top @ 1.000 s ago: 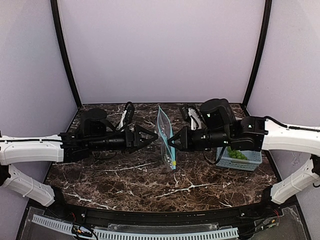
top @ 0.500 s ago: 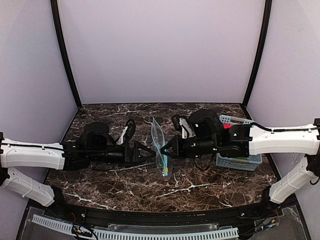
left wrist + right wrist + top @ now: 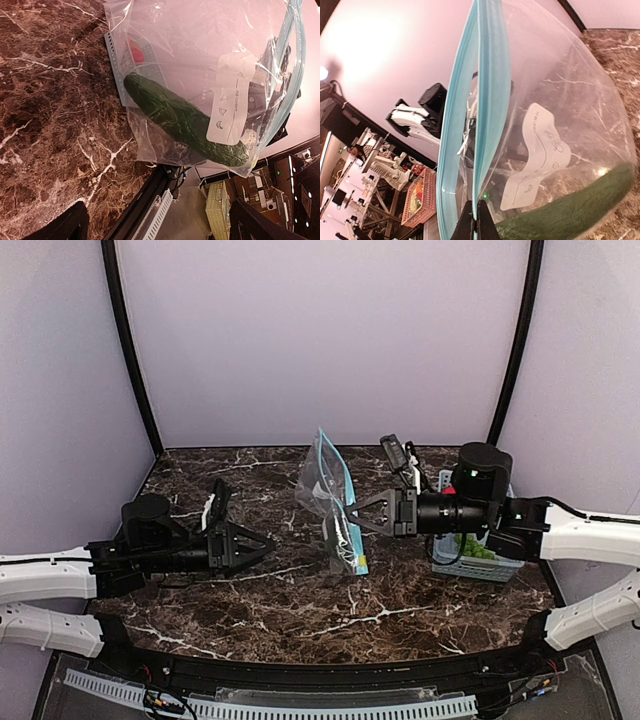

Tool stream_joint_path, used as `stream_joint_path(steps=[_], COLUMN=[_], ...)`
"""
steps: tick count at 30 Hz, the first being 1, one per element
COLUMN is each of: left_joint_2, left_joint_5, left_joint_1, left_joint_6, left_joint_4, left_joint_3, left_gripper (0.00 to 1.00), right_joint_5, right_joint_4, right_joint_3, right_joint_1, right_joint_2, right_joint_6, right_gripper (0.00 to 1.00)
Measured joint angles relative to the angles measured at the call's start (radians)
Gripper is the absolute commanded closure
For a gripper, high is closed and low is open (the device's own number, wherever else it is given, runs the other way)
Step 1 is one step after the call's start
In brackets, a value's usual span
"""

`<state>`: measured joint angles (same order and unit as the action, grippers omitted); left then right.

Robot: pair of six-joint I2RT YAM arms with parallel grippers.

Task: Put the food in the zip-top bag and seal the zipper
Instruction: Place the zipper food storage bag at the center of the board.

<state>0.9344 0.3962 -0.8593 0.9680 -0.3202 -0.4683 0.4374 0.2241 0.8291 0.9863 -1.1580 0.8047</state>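
Observation:
The clear zip-top bag (image 3: 318,483) hangs upright over the table's middle. Its teal zipper (image 3: 340,495) runs down the edge facing my right arm. My right gripper (image 3: 350,512) is shut on one zipper strip (image 3: 492,100). The other strip (image 3: 454,130) stands apart from it, so the mouth gapes there. A long dark-green vegetable (image 3: 185,120) lies in the bag's bottom and also shows in the right wrist view (image 3: 570,212). My left gripper (image 3: 266,542) is open and empty, well left of the bag; its fingers (image 3: 62,227) frame that wrist view. A green grape bunch (image 3: 475,550) sits in the basket.
The light-blue plastic basket (image 3: 482,567) stands at the right, behind my right wrist. A red fruit (image 3: 135,50) shows through the bag by the basket's wall. The table's black front rail (image 3: 320,672) runs along the near edge.
My left gripper has drawn back to the left, away from the bag. My right arm has pulled right, and the bag it holds now hangs higher and fuller.

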Motion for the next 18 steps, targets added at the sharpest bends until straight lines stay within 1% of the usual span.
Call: stream_joint_path(steps=[9, 14, 18], left_joint_2=[0.002, 0.035, 0.076], left_joint_5=[0.129, 0.196, 0.242], left_joint_1=[0.000, 0.000, 0.000], left_joint_6=[-0.026, -0.026, -0.026], left_joint_4=[-0.122, -0.225, -0.275], left_joint_3=[-0.030, -0.062, -0.109], left_gripper=[0.01, 0.01, 0.01], right_joint_5=[0.241, 0.332, 0.382], right_joint_4=[0.231, 0.357, 0.434], right_joint_3=[-0.001, 0.001, 0.004], right_joint_1=[-0.013, -0.014, -0.014], right_joint_2=[0.022, 0.022, 0.016], right_joint_6=[0.035, 0.080, 0.111], right_gripper=[1.00, 1.00, 1.00])
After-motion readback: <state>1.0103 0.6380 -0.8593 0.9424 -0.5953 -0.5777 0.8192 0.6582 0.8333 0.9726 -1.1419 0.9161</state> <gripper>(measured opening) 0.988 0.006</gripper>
